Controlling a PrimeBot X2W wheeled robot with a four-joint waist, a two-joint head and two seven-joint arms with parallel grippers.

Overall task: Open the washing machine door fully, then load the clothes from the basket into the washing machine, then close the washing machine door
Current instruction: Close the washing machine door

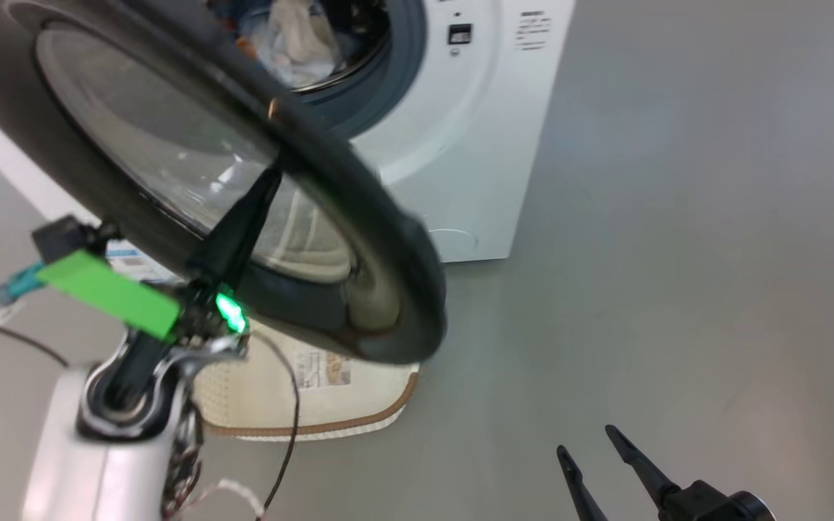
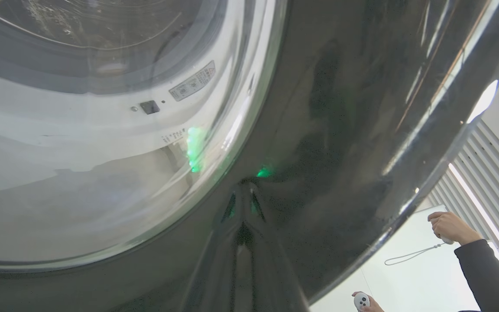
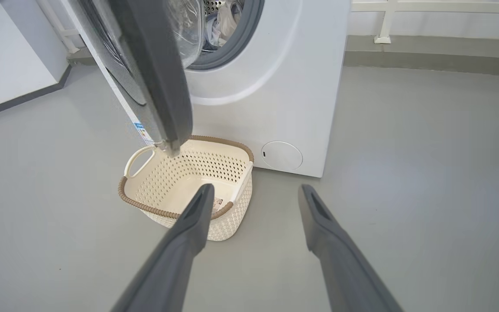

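**Last step in hand: pushing the door closed**

Head view: the left end effector (image 1: 272,177) is clenched, its two fingers pressed together. Their tip touches the outer face of the washing machine door (image 1: 359,217), which stands half open. Beyond that tip, the clothes (image 1: 290,40) lie inside the washing machine (image 1: 475,145). Below this end effector, under the door, sits the basket (image 1: 359,420). The right end effector (image 1: 587,441) is released, holds nothing, and is well apart from the door.

Left wrist view: the clenched fingers lie against the door's black ring (image 2: 340,108), with the glass window (image 2: 80,151) to their left.

Right wrist view: just ahead and left of the released fingers, the basket is empty except for a label sticker (image 3: 219,203).

Loading seems finished, so closing is the step in hand. The next move calls for a steady push toward the machine until the latch catches. The tip may slide on the glossy ring.
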